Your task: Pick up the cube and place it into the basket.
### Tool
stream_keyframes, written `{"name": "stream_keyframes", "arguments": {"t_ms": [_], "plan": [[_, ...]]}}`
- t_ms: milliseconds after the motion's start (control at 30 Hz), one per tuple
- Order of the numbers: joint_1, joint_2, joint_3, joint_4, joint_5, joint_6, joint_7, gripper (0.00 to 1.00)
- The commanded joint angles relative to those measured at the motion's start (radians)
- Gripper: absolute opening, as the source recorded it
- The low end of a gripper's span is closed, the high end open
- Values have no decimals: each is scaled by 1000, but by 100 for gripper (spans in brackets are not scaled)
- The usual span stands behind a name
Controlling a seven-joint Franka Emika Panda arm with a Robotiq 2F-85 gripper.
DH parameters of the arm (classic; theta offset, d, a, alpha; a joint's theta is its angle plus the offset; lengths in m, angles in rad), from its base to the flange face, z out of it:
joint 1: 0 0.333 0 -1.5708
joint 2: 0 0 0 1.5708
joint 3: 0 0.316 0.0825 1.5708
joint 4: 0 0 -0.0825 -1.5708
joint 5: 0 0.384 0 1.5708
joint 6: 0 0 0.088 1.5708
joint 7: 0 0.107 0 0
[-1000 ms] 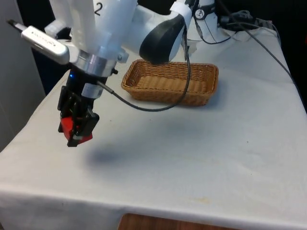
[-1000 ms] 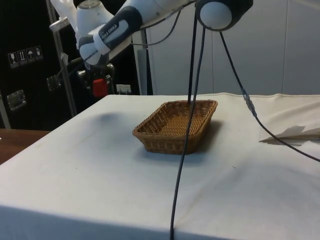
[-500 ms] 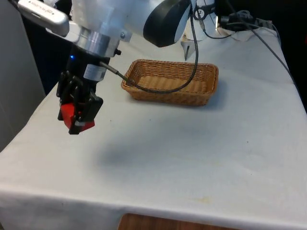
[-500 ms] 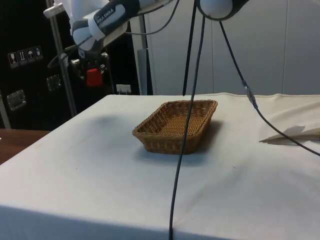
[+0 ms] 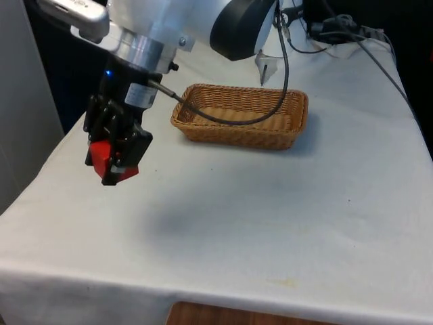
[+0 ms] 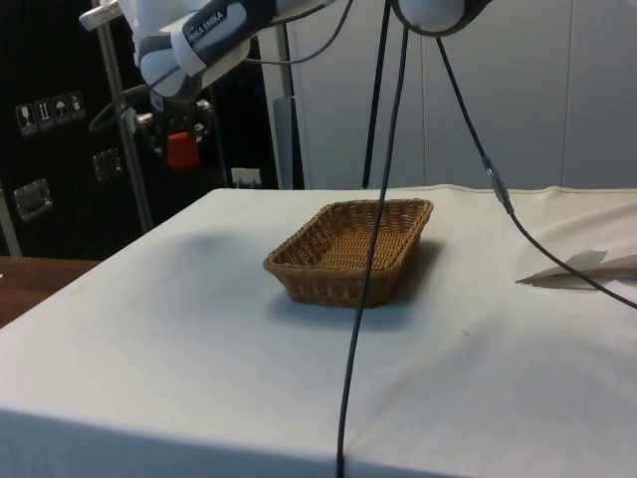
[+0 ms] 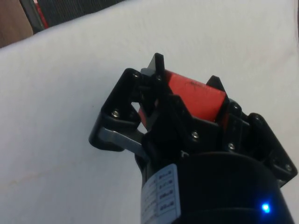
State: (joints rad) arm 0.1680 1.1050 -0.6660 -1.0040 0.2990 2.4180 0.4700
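Pinching a smooth red cube (image 5: 108, 158) (blocky, matte), the tool (image 5: 114, 161) hangs beside the woven basket (image 5: 240, 116).

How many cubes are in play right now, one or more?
1. The red cube is clamped in the claw, held in the air above the white cloth, off to the front view's left of the wicker basket. The basket looks empty in the side view.

Even, bright overhead light; a soft shadow lies on the desk (image 5: 223, 223) near its left edge; wrist view slightly blurred.
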Motion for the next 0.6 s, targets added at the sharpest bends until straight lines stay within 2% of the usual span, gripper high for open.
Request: {"name": "stream_keyframes", "arguments": {"t_ms": [0,67,100,133,300,367,400,433,567], "plan": [[14,-15,-8,-24,-4,18,5,3],[20,-23,-11,-26,-8,16,10,3],[8,-8,-4,0,-7,0,9,3],[23,-26,-12,-27,-10,16,13,3],[41,-43,-14,-26,-18,0,18,3],[45,-46,-14,-23,-20,-10,17,3],[35,-33,-9,0,-18,-20,17,3],[46,-48,-13,-22,-21,-15,16,3],[53,-57,-10,-15,-28,-39,11,3]]}}
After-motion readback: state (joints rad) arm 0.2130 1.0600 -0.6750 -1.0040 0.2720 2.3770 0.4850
